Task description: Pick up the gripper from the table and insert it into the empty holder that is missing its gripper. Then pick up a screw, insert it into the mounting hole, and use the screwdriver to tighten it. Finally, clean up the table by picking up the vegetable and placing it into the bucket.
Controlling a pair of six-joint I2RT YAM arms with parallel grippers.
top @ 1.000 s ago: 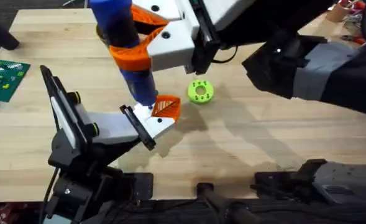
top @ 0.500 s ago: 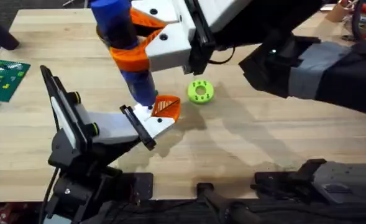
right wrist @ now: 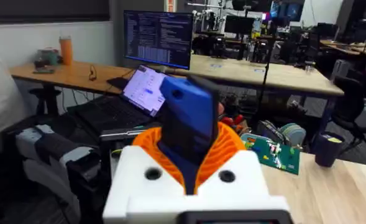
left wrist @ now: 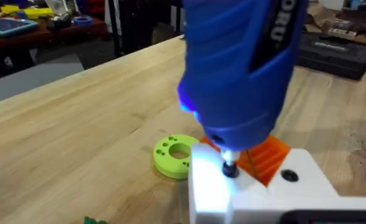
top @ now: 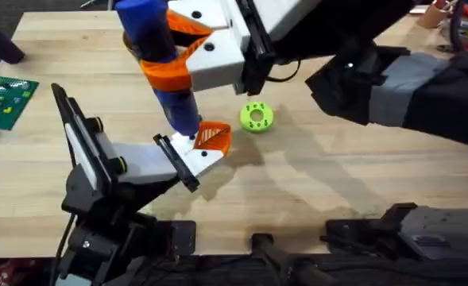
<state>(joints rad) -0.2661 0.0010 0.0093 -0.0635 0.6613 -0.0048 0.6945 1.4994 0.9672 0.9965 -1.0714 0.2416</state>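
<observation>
Right gripper [top: 174, 67] clamps the blue screwdriver [top: 162, 63] upright between its orange pads; tip sits on the white holder [top: 170, 159], seen touching a screw head [left wrist: 230, 169] in the left wrist view — tightening step in hand, I judge. Orange gripper [top: 214, 137] already seated at the holder's end; left gripper is shut. Next calls for steady downward pressure, then lifting off — vegetable and bucket remain undone; green disc [top: 256, 117] lies near on the table [top: 337, 175].
</observation>
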